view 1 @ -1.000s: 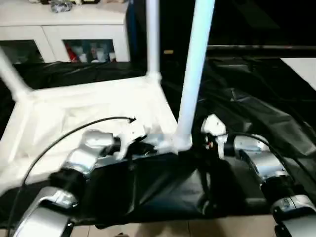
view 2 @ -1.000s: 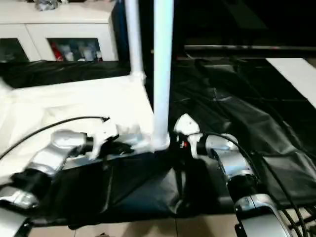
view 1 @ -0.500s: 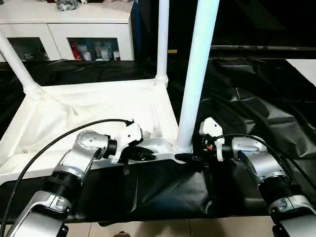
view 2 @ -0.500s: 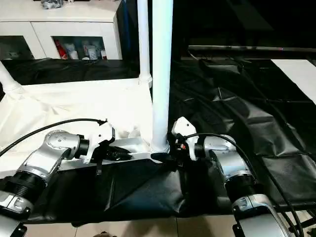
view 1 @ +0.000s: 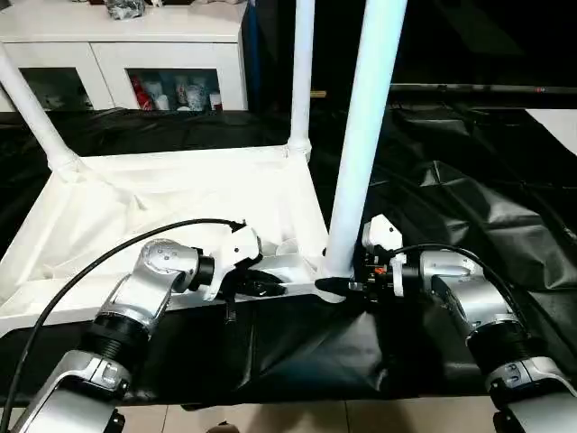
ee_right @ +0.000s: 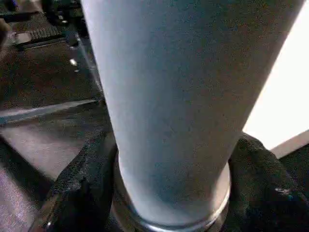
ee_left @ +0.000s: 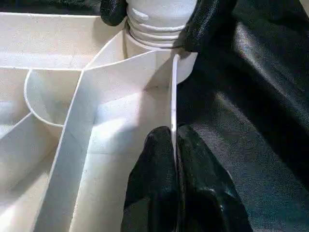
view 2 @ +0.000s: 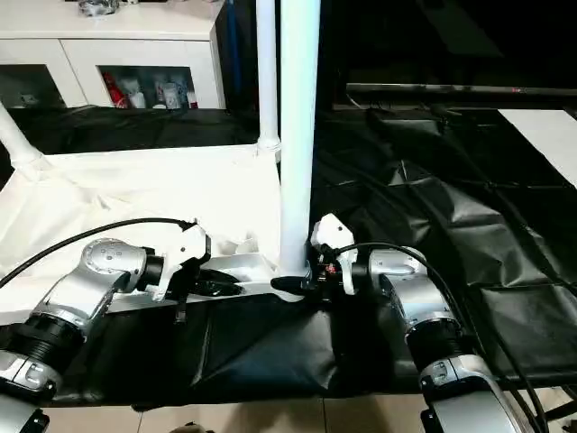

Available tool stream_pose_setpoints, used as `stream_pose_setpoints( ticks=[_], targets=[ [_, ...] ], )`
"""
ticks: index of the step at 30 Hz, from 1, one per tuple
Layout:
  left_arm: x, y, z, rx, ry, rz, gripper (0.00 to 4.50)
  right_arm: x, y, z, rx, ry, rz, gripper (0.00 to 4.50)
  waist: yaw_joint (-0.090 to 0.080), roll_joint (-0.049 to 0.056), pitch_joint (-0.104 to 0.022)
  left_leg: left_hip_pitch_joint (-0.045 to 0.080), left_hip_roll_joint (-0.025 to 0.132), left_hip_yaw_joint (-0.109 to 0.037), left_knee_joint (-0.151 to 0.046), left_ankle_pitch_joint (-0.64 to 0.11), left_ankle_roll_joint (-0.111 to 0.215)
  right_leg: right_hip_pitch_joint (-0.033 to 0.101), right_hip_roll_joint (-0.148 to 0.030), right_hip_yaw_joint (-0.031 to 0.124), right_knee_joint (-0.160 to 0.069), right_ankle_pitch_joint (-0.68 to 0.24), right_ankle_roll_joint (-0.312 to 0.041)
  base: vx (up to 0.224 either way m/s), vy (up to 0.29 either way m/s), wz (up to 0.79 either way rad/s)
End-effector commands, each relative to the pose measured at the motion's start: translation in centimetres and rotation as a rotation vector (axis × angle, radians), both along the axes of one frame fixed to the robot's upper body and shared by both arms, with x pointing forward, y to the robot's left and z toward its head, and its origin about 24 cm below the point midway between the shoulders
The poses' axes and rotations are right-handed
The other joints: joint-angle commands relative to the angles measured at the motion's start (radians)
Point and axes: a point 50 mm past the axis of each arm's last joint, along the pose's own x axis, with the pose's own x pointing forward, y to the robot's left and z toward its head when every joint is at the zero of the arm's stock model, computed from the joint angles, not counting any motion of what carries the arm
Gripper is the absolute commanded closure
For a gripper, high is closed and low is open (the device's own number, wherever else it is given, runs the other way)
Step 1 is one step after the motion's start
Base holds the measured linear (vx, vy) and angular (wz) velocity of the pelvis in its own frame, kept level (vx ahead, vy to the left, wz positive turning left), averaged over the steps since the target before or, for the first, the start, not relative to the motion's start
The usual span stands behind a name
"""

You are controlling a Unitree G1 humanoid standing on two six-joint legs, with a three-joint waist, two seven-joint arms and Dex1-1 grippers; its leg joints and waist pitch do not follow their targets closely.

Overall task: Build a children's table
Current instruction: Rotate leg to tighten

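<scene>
1. I see the tabletop (view 1: 180,194) lying upside down across the left and centre of the head view: smooth white plastic, a rectangle with thin moulded ribs and curved webs on its underside.
2. Three legs stand in its round corner sockets. The near leg (view 1: 361,144) rises as a smooth tapered tube through the centre, the far leg (view 1: 301,72) stands behind it, and a third leg (view 1: 32,113) leans at the upper left.
3. My left gripper (ee_left: 175,159) has its glossy black fingers pinched tight on the thin rim wall of the tabletop, near the corner socket.
4. My right gripper (view 2: 299,281) sits at the foot of the near leg, a rubbery black finger (ee_right: 82,183) on either side of the tube just above its ringed collar. I cannot tell if they are actually pressing on it.
5. Crinkled, shiny black sheeting (view 1: 469,198) covers the surface beneath.
6. A white cabinet (view 1: 135,54) with glass doors stands at the upper left.
</scene>
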Motion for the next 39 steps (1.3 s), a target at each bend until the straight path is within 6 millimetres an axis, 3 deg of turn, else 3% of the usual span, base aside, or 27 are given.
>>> stream_pose_setpoints(
  ticks=[1, 4, 6, 7, 9, 11, 12, 13, 15, 18, 19, 20, 23, 25, 28, 29, 33, 34, 39],
  targets=[
    [0.5, -0.8, 0.7, -0.049, -0.047, 0.017, 4.50, 0.3, 0.5, 0.4, 0.005, -0.015, 0.005, 1.77, -0.002, -0.022, -0.069, 0.007, 0.019, 0.004, -0.059, -0.219, 0.054, 0.058, -0.052, 0.045, -0.072, -0.322, -0.159, 0.000, 0.000, 0.00],
    [1.5, -1.1, 0.2, -0.005, -0.074, 0.138, 4.50, 0.4, 0.8, -1.3, -0.038, -0.005, -0.144, 1.78, -0.005, -0.023, -0.068, 0.008, 0.018, 0.004, -0.059, -0.221, 0.051, 0.055, -0.051, 0.045, -0.072, -0.319, -0.162, 0.000, 0.000, 0.00],
    [2.6, -2.4, 0.0, -0.007, -0.106, 0.269, 4.50, 0.7, 1.5, -2.9, -0.078, 0.005, -0.344, 1.78, -0.009, -0.022, -0.062, 0.019, 0.014, 0.002, -0.064, -0.263, 0.018, 0.051, -0.054, 0.044, -0.086, -0.410, -0.139, 0.000, 0.000, 0.00],
    [3.0, -2.9, 0.0, -0.004, -0.115, 0.320, 4.50, 0.9, 1.8, -3.3, -0.067, 0.023, -0.434, 1.78, -0.012, -0.023, -0.060, 0.017, 0.014, 0.001, -0.067, -0.274, 0.013, 0.054, -0.055, 0.043, -0.088, -0.436, -0.129, 0.000, 0.000, 0.00],
    [3.5, -3.6, -0.2, 0.003, -0.113, 0.379, 4.50, 1.3, 2.4, -3.6, -0.035, 0.060, -0.548, 1.78, -0.019, -0.023, -0.058, 0.028, 0.013, -0.003, -0.070, -0.331, 0.000, 0.047, -0.056, 0.040, -0.102, -0.520, -0.098, 0.000, 0.000, 0.00],
    [3.8, -4.1, -0.2, -0.003, -0.122, 0.430, 4.50, 1.5, 3.0, -3.6, -0.027, 0.068, -0.609, 1.78, -0.026, -0.021, -0.056, 0.026, 0.009, -0.006, -0.072, -0.354, 0.001, 0.051, -0.056, 0.035, -0.110, -0.561, -0.076, 0.000, 0.000, 0.00],
    [3.8, -4.1, -0.2, -0.003, -0.122, 0.430, 4.50, 1.5, 3.0, -3.6, -0.027, 0.068, -0.609, 1.78, -0.028, -0.021, -0.057, 0.030, 0.009, -0.005, -0.072, -0.362, 0.000, 0.046, -0.056, 0.035, -0.114, -0.568, -0.072, 0.000, 0.000, 0.00],
    [4.2, -5.3, -0.1, -0.017, -0.132, 0.479, 4.50, 1.9, 4.6, -3.4, -0.002, 0.088, -0.670, 1.78, -0.032, -0.020, -0.057, 0.032, 0.008, -0.006, -0.071, -0.366, 0.002, 0.045, -0.056, 0.036, -0.116, -0.567, -0.072, 0.000, 0.000, 0.00],
    [4.3, -6.2, 0.0, -0.022, -0.142, 0.474, 4.50, 2.1, 6.3, -2.8, 0.028, 0.073, -0.639, 1.78, -0.037, -0.018, -0.057, 0.031, 0.006, -0.008, -0.071, -0.374, 0.006, 0.047, -0.056, 0.031, -0.121, -0.581, -0.065, 0.000, 0.000, 0.00],
    [4.2, -6.7, 0.1, -0.020, -0.155, 0.428, 4.50, 2.0, 8.1, -1.9, 0.053, 0.011, -0.542, 1.78, -0.036, -0.020, -0.062, 0.026, 0.010, -0.009, -0.076, -0.359, 0.017, 0.054, -0.057, 0.032, -0.117, -0.527, -0.069, 0.000, 0.000, 0.00],
    [4.1, -6.6, 0.1, -0.022, -0.157, 0.405, 4.50, 1.9, 8.3, -1.5, 0.078, -0.006, -0.510, 1.09, -0.035, -0.020, -0.063, 0.025, 0.010, -0.008, -0.077, -0.349, 0.020, 0.055, -0.057, 0.033, -0.116, -0.510, -0.073, 0.000, 0.000, 0.00],
    [4.0, -6.5, 0.3, -0.031, -0.157, 0.367, 4.50, 2.0, 8.2, -1.2, 0.105, -0.008, -0.489, 1.09, -0.034, -0.026, -0.065, 0.022, 0.012, -0.006, -0.077, -0.326, 0.026, 0.057, -0.058, 0.036, -0.112, -0.471, -0.085, 0.000, 0.000, 0.00],
    [3.6, -5.9, 0.2, -0.038, -0.140, 0.300, 4.50, 2.2, 7.3, -0.6, 0.134, -0.011, -0.449, 1.07, -0.032, -0.025, -0.066, 0.015, 0.014, -0.005, -0.077, -0.296, 0.040, 0.062, -0.060, 0.039, -0.101, -0.423, -0.109, 0.000, 0.000, 0.00],
    [3.1, -5.1, 0.3, -0.046, -0.129, 0.233, 4.50, 2.3, 5.9, -0.2, 0.116, -0.042, -0.389, 0.65, -0.030, -0.027, -0.066, 0.016, 0.014, -0.003, -0.074, -0.284, 0.046, 0.062, -0.061, 0.040, -0.100, -0.417, -0.116, 0.000, 0.000, 0.00],
    [2.9, -4.6, 0.4, -0.052, -0.137, 0.205, 4.50, 2.4, 4.8, 0.2, 0.119, -0.044, -0.354, 0.49, -0.026, -0.024, -0.070, 0.011, 0.018, 0.000, -0.070, -0.230, 0.059, 0.065, -0.058, 0.041, -0.088, -0.330, -0.145, 0.000, 0.000, 0.00],
    [2.8, -4.2, 0.4, -0.054, -0.126, 0.189, 4.50, 2.4, 4.2, 0.4, 0.126, -0.046, -0.324, 0.20, -0.026, -0.024, -0.072, 0.011, 0.018, 0.002, -0.068, -0.215, 0.062, 0.066, -0.056, 0.041, -0.082, -0.292, -0.161, 0.000, 0.000, 0.00],
    [2.2, -2.9, 0.4, -0.042, -0.104, 0.118, 4.50, 1.9, 2.1, 1.0, 0.099, -0.034, -0.196, 0.07, -0.020, -0.021, -0.076, 0.004, 0.020, 0.005, -0.057, -0.159, 0.089, 0.067, -0.052, 0.041, -0.062, -0.164, -0.211, 0.000, 0.000, 0.00],
    [2.1, -2.7, 0.5, -0.042, -0.101, 0.102, 4.50, 1.7, 1.6, 1.0, 0.081, -0.027, -0.163, 0.03, -0.021, -0.023, -0.075, 0.000, 0.019, 0.005, -0.055, -0.156, 0.093, 0.068, -0.051, 0.041, -0.058, -0.151, -0.217, 0.000, 0.000, 0.00],
    [1.6, -1.6, 0.9, -0.056, -0.079, 0.043, 4.50, 1.4, 0.2, 0.9, -0.023, -0.057, -0.081, 0.03, -0.018, -0.022, -0.071, 0.007, 0.022, 0.005, -0.058, -0.210, 0.075, 0.061, -0.055, 0.042, -0.066, -0.237, -0.209, 0.000, 0.000, 0.00]
  ],
)
